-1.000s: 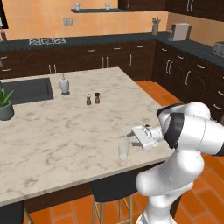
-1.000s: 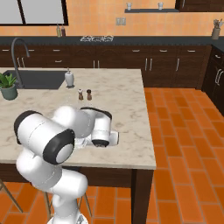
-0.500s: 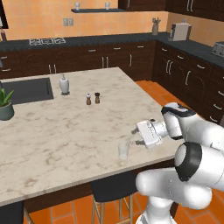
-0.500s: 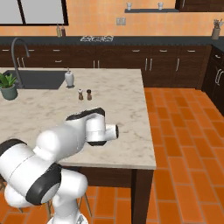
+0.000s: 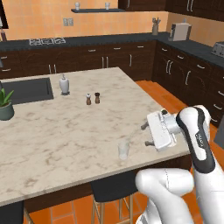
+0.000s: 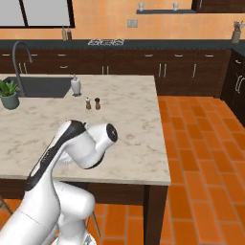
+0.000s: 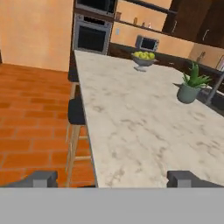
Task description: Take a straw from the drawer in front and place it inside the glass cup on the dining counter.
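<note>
Glass cup: a small clear, colourless, slightly tapered glass tumbler stands upright on the light beige marbled stone tabletop, close to its near edge; what is inside it cannot be made out.
End effector: the white two-finger end effector hovers over the tabletop just to the right of the glass tumbler, apart from it, its two dark tips spread wide with nothing between them; in the hand view the tips stand far apart at the bottom.
Shakers: two small salt and pepper shakers stand side by side beyond the tumbler, toward the middle of the tabletop.
Dispenser: a white soap dispenser stands farther from the tumbler, just beside the dark sink.
Plant: a green potted plant sits at the tabletop's left, well apart from the tumbler.
Stool: a dark stool is tucked under the tabletop edge, below the tumbler.
</note>
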Controlling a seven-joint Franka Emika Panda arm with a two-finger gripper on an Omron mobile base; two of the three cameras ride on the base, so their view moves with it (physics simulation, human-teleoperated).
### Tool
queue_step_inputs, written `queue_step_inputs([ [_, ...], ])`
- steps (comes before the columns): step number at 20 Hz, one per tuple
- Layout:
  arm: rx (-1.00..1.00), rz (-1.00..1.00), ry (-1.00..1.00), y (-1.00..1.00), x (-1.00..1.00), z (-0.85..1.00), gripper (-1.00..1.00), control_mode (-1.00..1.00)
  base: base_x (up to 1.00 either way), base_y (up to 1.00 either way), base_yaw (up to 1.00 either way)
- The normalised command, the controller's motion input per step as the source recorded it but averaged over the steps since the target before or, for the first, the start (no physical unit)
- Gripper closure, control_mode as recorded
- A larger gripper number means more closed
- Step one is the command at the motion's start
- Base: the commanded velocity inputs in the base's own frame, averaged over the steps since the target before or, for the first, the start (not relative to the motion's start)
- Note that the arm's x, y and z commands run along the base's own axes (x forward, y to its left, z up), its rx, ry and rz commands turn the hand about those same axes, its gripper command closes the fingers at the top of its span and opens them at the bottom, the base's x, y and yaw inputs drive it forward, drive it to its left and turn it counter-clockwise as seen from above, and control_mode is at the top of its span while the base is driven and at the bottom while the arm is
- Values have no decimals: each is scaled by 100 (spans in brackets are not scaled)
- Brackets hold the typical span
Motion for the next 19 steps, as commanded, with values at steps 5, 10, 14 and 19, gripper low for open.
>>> queue_step_inputs([
  [5, -43, 0, -14, 34, -91, 64, -100, -100, 0, 0, 0],
  [10, -28, 2, 7, 49, -10, 50, -100, -100, 0, 0, 0],
  [14, -25, 5, 16, 67, 0, 17, -100, -100, 0, 0, 0],
  [19, -18, 2, 11, 53, 9, -3, -100, -100, 0, 0, 0],
])
